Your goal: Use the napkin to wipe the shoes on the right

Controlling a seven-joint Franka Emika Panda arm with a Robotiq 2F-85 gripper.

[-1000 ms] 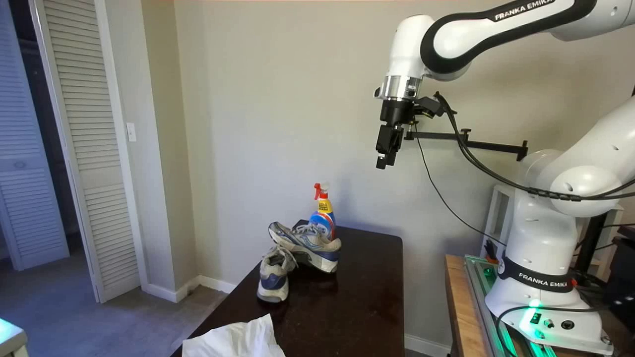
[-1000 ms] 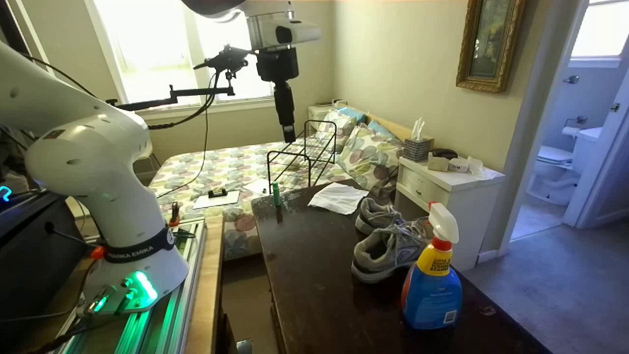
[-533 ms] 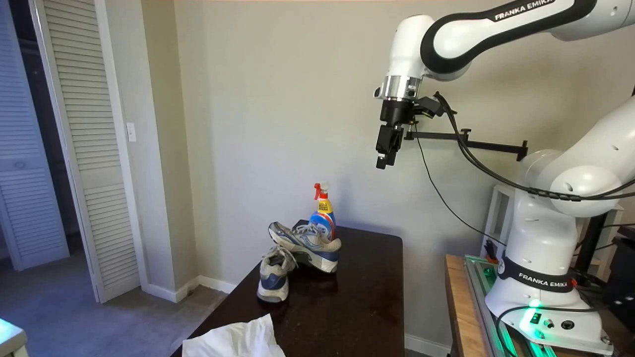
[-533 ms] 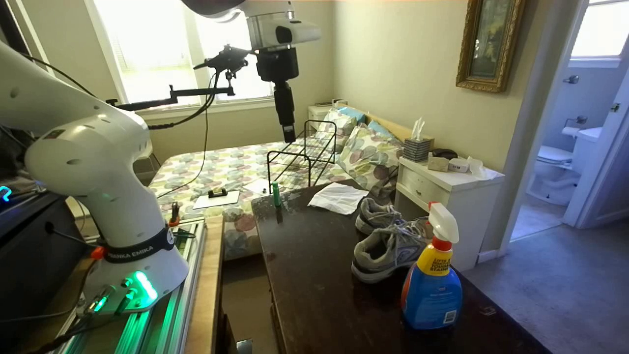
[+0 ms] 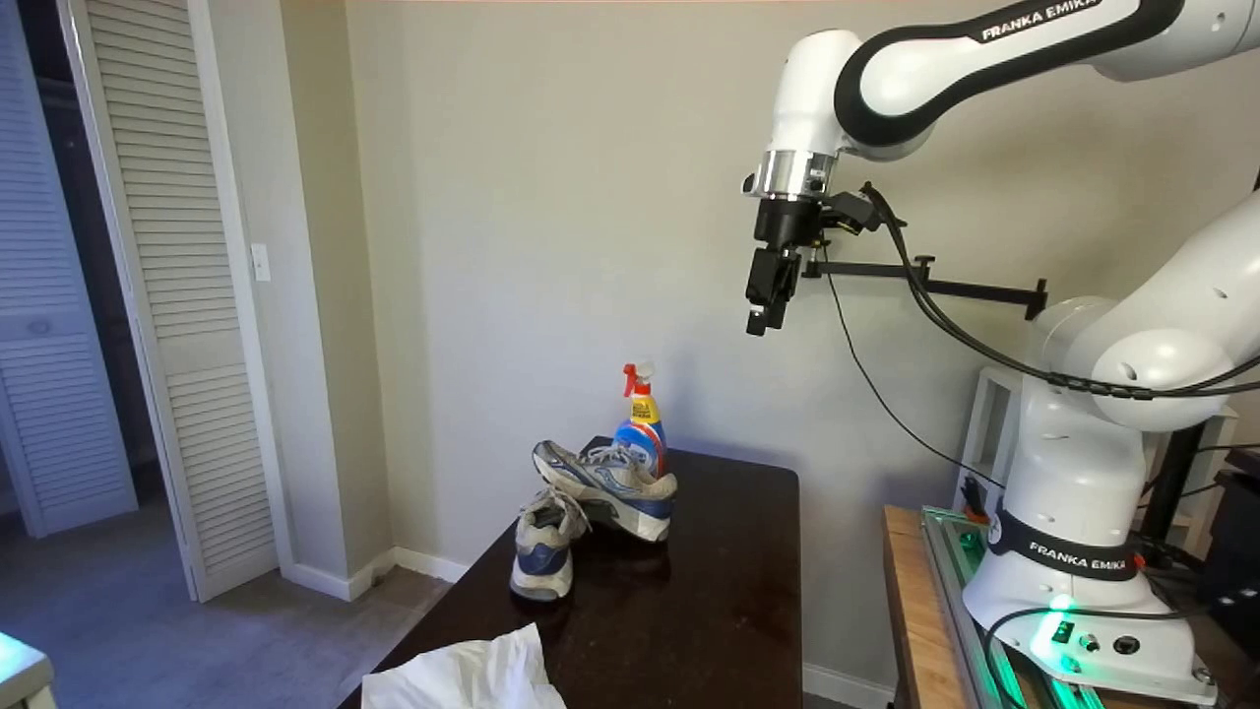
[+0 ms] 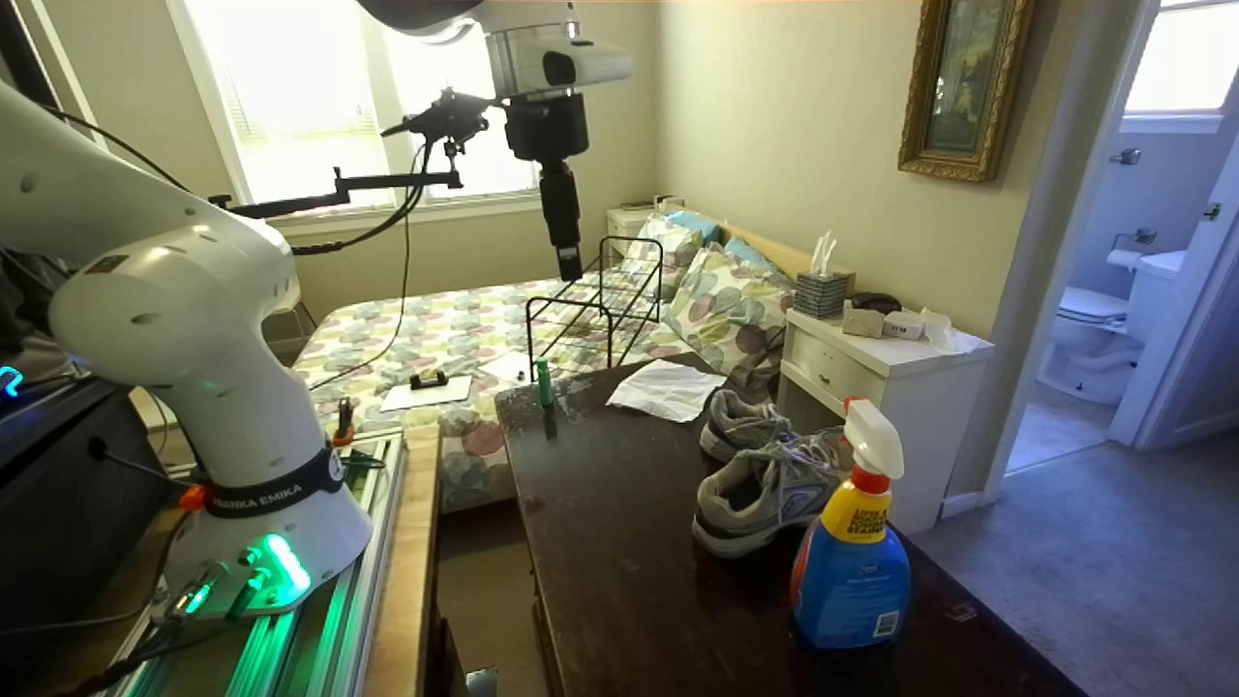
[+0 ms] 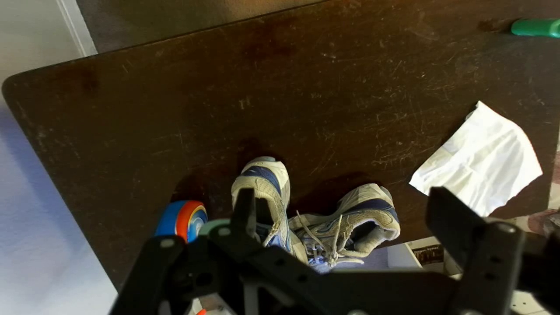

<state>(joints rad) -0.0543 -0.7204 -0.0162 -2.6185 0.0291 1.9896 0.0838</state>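
Observation:
The white napkin (image 7: 481, 159) lies crumpled and flat on the dark table (image 7: 218, 100); it also shows in both exterior views (image 5: 472, 675) (image 6: 668, 389). Two grey-and-white sneakers with blue trim stand touching or nearly touching on the table: one shoe (image 7: 262, 179) is nearer the spray bottle, the other shoe (image 7: 363, 218) nearer the napkin. Both also show in an exterior view (image 6: 765, 503) (image 6: 740, 426). My gripper (image 7: 342, 193) is open and empty, with its jaws wide apart. In both exterior views the gripper (image 5: 758, 325) (image 6: 570, 276) hangs high above the table, pointing down.
A blue, red and yellow spray bottle (image 6: 852, 571) stands beside the shoes, also in the wrist view (image 7: 181, 218). A green tube (image 6: 544, 382) stands near the table's end. A black wire rack (image 6: 610, 310) is on the bed. A white nightstand (image 6: 886, 387) stands behind the table.

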